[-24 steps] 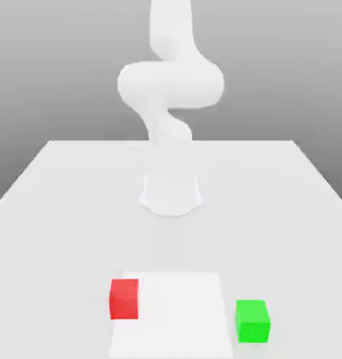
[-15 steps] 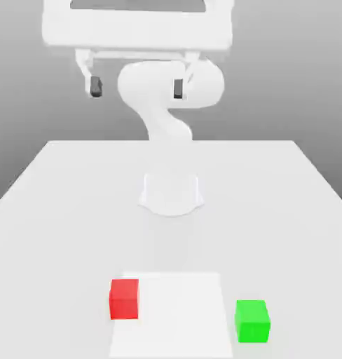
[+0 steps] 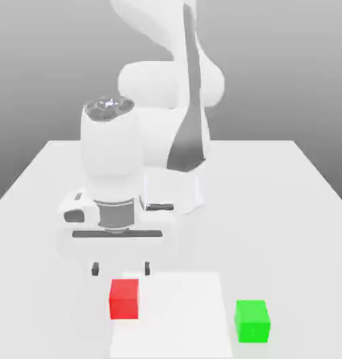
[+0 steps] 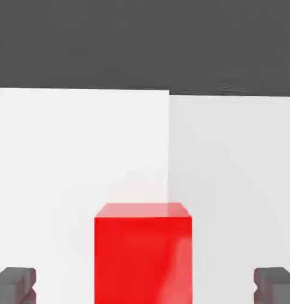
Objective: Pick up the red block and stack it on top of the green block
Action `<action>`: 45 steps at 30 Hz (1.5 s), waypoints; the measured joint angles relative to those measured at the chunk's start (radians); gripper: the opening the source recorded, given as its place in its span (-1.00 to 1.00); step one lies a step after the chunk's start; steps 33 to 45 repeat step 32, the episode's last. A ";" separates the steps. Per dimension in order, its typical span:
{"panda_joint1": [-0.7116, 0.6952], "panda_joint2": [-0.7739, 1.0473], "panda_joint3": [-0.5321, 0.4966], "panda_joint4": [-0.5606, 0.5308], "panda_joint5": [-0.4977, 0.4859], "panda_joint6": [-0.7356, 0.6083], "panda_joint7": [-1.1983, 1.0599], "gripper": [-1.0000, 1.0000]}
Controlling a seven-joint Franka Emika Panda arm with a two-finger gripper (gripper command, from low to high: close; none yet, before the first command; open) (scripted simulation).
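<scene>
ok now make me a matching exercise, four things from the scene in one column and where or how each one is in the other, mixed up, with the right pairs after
Column 1
1. red block
2. green block
3. gripper
4. white patch

Column 2
A. fingers apart, above the table
B. beside the patch, toward the exterior view's right
C. flat on the table, between the middles of the two blocks
D. at the patch's edge, toward the exterior view's left

Right pairs: 1-D, 2-B, 3-A, 4-C

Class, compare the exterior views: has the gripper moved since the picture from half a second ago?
Yes. The gripper has come down from beside the arm's upper part to just above the red block in the exterior view.
</scene>
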 joint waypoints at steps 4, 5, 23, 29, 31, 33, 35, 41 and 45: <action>-0.027 0.102 0.035 0.014 0.036 0.086 -0.027 -1.00; -0.027 0.102 0.035 0.014 0.035 0.086 -0.027 -1.00; 0.277 -0.100 0.156 0.112 -0.068 -0.213 0.159 -1.00; 0.332 0.055 0.170 0.154 -0.099 -0.101 0.212 -1.00; 0.334 0.075 0.169 0.156 -0.103 -0.082 0.215 1.00; 0.334 0.075 0.169 0.156 -0.103 -0.082 0.215 1.00; 0.334 0.075 0.169 0.156 -0.103 -0.082 0.215 1.00; 0.334 0.075 0.169 0.156 -0.103 -0.082 0.215 1.00; 0.334 0.075 0.169 0.156 -0.103 -0.082 0.215 1.00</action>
